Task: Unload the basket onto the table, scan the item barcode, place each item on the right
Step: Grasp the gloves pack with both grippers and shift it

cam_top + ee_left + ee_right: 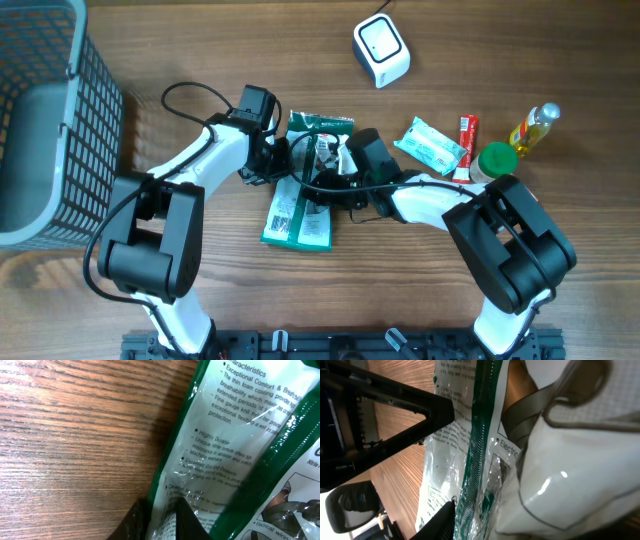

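Note:
The item is a green and white glove packet (318,140) with printed text, lying flat between both arms at the table's middle. My left gripper (283,160) is shut on the packet's edge, and in the left wrist view its two dark fingers (187,520) pinch the clear film (235,435). My right gripper (337,168) reaches the packet from the right. In the right wrist view one black finger (442,520) lies against the packet's green seam (480,435); the other finger is hidden behind crumpled plastic. A barcode shows on the packet's lower part. The white scanner (381,50) stands at the back.
The green packet lies flat under the arms. A grey wire basket (50,120) fills the left side. At the right lie a wipes pack (432,145), a red tube (466,140), a green-lidded jar (497,160) and a yellow bottle (533,127).

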Robot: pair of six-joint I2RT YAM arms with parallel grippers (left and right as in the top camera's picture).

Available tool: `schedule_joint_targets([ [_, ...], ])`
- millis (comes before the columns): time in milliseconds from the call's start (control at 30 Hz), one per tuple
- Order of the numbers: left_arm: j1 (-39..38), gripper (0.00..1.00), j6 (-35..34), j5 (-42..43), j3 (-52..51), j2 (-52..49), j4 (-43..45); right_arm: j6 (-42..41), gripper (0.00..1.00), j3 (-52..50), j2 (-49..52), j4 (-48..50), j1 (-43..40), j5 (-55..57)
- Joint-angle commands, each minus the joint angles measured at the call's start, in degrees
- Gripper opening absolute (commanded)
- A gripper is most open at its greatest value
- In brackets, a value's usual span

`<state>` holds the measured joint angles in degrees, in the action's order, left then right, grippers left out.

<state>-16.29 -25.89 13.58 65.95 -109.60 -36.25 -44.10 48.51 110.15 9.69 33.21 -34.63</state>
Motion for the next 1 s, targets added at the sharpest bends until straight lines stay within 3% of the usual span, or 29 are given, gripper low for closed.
schedule_joint_targets([
  [0,-0.7,0.13,-0.5,-0.1,-1.8,-1.0,-0.1,0.7,0.29,-1.2,2.0,0.2,0.7,3.9],
  [300,-0.6,0.09,-0.5,-0.1,-1.7,-0.7,0.1,0.7,0.16,-1.2,2.0,0.8,1.2,5.0],
  [400,0.9,0.19,-0.5,-0.1,0.5,2.2,-0.4,2.2,0.05,-1.2,2.0,0.6,1.2,5.0],
  [600,5.2,0.45,-0.1,-0.4,3.7,11.8,0.1,3.6,0.04,-1.2,2.0,0.6,1.2,5.0],
  [733,8.5,0.49,-0.1,-5.6,3.7,14.0,-1.7,5.4,0.04,-1.2,2.0,0.7,1.2,5.0],
  [867,12.3,0.63,0.0,-14.0,3.4,13.9,-5.2,6.7,0.04,-1.2,2.0,0.7,1.2,5.0],
  [967,13.6,0.66,0.2,-15.5,3.4,13.9,-6.2,7.3,0.04,-1.2,2.0,0.9,1.2,5.0],
])
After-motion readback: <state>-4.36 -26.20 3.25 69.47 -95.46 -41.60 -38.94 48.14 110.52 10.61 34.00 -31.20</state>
